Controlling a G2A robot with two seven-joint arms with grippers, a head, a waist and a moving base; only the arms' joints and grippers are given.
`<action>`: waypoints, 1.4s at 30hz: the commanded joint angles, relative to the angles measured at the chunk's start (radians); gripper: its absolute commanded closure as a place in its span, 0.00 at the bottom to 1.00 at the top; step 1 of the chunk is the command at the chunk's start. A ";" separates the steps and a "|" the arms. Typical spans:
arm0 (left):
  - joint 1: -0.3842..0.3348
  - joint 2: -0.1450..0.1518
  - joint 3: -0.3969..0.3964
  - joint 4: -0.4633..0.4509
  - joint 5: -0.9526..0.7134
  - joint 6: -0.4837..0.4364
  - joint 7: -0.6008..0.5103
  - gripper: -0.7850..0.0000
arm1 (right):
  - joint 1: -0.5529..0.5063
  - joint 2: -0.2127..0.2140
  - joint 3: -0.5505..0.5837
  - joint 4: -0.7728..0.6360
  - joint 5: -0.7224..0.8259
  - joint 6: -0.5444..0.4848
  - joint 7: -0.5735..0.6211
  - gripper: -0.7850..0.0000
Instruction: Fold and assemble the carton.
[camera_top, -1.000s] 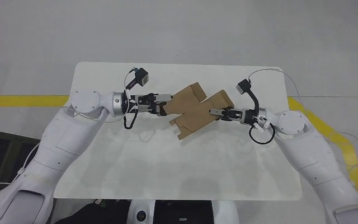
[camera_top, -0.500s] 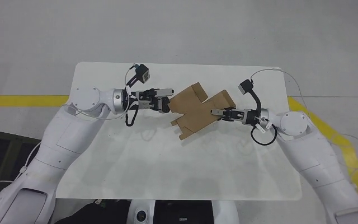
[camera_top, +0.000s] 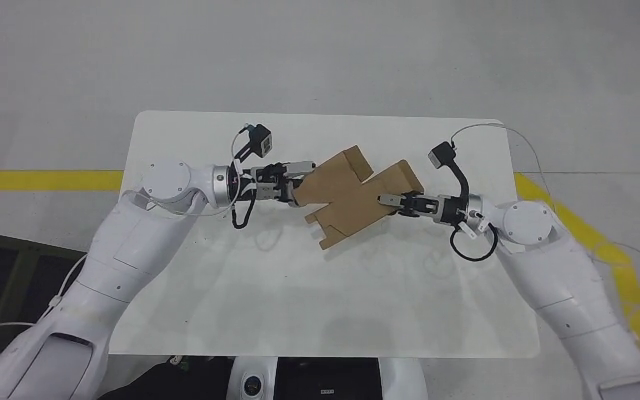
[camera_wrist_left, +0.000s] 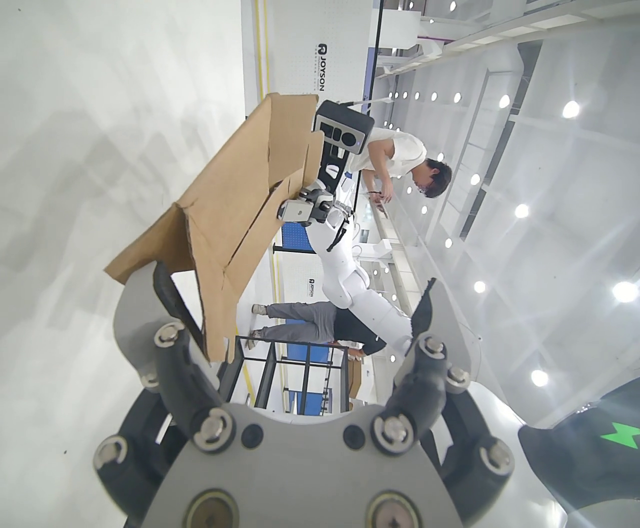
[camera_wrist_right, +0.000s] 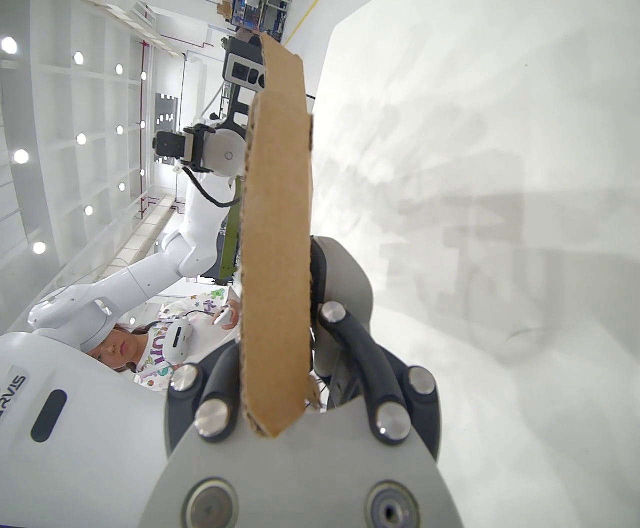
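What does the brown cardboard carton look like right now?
The brown corrugated cardboard carton is not yet a box: creased panels and flaps, partly bent, spread over the white table. The right tool is shut on one flap's edge. The left tool, open, sits at the opposite corner.

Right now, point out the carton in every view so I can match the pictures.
Top view: carton over the middle of the table, between left gripper and right gripper.
Left wrist view: carton runs from beside one finger of the open left gripper toward the right gripper.
Right wrist view: carton edge-on, rising from between the right gripper's fingers.
Shared landmark: the right gripper clamped on the carton's edge.
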 joint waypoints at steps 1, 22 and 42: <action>-0.001 -0.002 -0.003 0.004 0.002 -0.001 0.001 0.33 | -0.003 -0.001 0.001 -0.001 0.000 0.001 0.002 1.00; -0.012 -0.018 0.007 0.041 0.116 0.004 -0.057 0.68 | -0.013 -0.011 0.015 -0.002 -0.013 0.009 0.021 1.00; -0.014 -0.032 0.005 0.078 0.160 0.008 -0.078 1.00 | -0.017 -0.022 0.020 0.001 -0.024 0.015 0.032 1.00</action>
